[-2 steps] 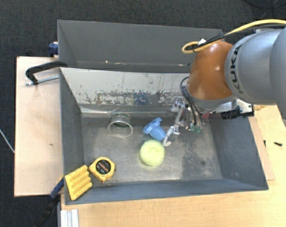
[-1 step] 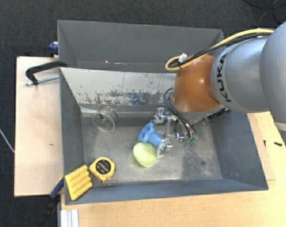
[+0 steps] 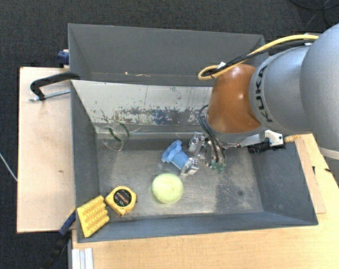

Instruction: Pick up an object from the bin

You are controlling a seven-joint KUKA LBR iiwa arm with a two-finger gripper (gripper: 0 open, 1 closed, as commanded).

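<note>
Blue crumpled object [image 3: 173,153] lies mid-bin [image 3: 242,192] with your gripper [image 3: 196,157] down against its right side, its opening impossible to tell, a yellow-green ball [image 3: 167,188] just below and a yellow tape measure [image 3: 120,199] farther left.

Small light-blue thing [image 3: 172,152] of irregular, angular shape, exact kind unclear, lying tilted on the floor of the grey bin [image 3: 242,192], near the middle, close to the back wall, its right end against the pincer [image 3: 195,159]
</note>
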